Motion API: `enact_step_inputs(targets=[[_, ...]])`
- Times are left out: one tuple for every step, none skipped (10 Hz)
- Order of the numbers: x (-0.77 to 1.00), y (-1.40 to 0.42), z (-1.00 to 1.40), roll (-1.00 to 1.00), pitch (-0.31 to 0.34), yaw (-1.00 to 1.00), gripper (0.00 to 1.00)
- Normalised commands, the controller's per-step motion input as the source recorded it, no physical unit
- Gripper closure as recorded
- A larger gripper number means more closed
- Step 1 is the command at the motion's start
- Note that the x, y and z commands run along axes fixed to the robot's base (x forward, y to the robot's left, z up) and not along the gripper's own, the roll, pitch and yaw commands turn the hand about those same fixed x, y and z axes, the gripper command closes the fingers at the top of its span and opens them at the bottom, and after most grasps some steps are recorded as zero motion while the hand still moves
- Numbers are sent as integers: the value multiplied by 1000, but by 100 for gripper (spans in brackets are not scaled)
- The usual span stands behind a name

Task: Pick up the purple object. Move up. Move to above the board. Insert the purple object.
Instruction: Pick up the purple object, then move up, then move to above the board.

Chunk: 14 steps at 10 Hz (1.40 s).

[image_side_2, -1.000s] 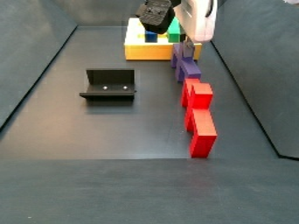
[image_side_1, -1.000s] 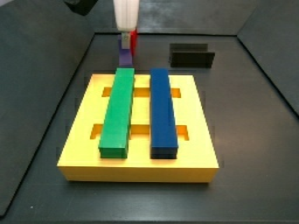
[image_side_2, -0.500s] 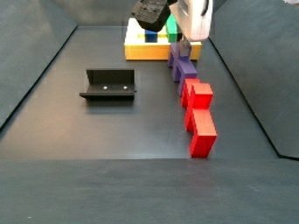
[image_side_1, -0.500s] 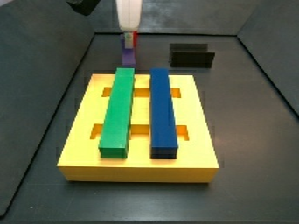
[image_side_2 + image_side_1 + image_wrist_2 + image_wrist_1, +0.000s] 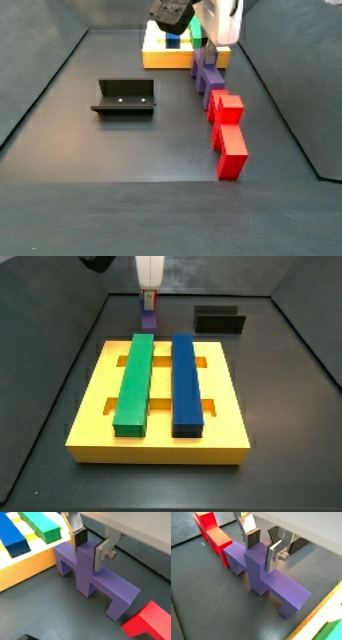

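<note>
The purple object (image 5: 261, 574) sits on the surface between yellow board (image 5: 27, 564) and red block (image 5: 212, 534), my end effector (image 5: 264, 543) closed on its ridge.

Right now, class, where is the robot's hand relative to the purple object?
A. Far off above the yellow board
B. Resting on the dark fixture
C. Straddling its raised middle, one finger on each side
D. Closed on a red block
C: in both wrist views the hand has its silver fingers on either side of the purple object at its raised middle.
</note>
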Motion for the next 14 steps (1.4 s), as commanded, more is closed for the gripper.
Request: enact_step_inputs(targets=[[0,0,0,0,0,0,100],[0,0,0,0,0,0,100],[0,0,0,0,0,0,100],[0,0,833,0,0,0,100],[-66,40,790,1,27,21,100],[-86,33,578,4,19,20,100],[-17,15,197,8,-12,11,100],[0,0,1400,0,0,0,100],[-40,-3,1400,0,39,-2,100],[-58,0,1400,4,27,1,100],[21,4,1400,11,21,2,100],[57,2,777,8,78,3,100],[43,5,336,10,97,4,100],[46,4,202,9,75,2,100]])
